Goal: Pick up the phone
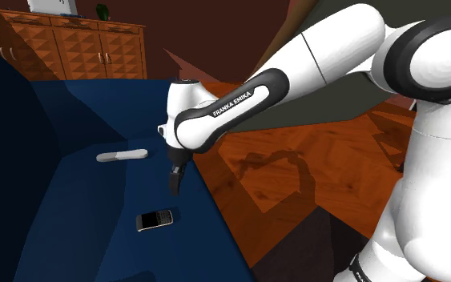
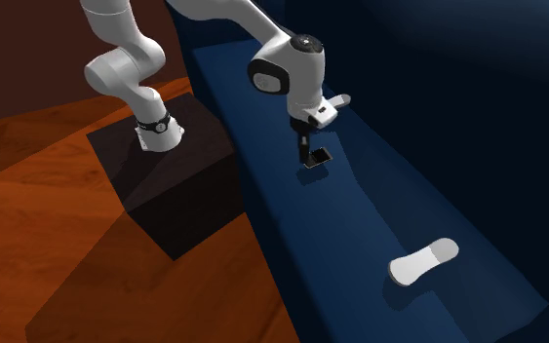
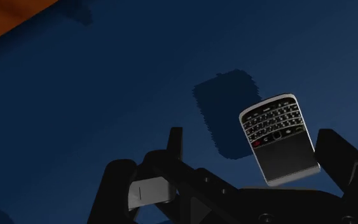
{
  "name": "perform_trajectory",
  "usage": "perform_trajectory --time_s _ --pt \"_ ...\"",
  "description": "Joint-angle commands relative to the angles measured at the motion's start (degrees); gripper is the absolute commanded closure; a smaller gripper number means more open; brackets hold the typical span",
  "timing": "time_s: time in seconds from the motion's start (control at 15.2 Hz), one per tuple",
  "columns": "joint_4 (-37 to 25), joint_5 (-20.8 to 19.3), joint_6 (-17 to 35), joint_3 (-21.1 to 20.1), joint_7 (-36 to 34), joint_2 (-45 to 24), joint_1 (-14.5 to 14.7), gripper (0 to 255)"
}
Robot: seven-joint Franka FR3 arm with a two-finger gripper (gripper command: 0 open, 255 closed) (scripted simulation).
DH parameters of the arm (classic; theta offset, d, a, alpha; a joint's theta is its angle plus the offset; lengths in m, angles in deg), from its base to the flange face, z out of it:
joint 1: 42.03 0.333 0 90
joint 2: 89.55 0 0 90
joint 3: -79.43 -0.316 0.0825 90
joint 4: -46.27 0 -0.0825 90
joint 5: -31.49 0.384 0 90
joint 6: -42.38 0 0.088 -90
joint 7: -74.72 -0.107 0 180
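Between my wide-spread fingers (image 3: 174, 149), the phone (image 3: 279, 137) lay flat on the blue sofa seat (image 3: 107, 83), unheld, gripper (image 1: 174, 189) just above. Wood floor (image 1: 295, 168) ran alongside; I noted a pale grey bar (image 1: 122, 155) farther along the seat, well apart.

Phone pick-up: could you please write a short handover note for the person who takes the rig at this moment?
Gripper: open, holding nothing, hanging over the blue sofa seat.
Phone: flat on the seat, keypad up; in the wrist view it lies between the fingers, untouched.
Done: gripper is near the phone; no grasp yet.
Left: lower, close on the phone, lift.
A white oblong object lies apart on the seat; leave it.
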Motion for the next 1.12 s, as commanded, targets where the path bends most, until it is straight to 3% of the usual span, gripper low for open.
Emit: perform_trajectory --time_s 0.0,0.46,1.06 --pt "-2.3 -0.4 1.0 -0.9 0.9 -3.3 1.1 0" --pt "-11.1 -2.4 3.1 -3.5 4.6 -14.4 4.7 0" --pt "-11.2 -3.5 7.3 -2.7 4.4 -18.8 5.5 0"
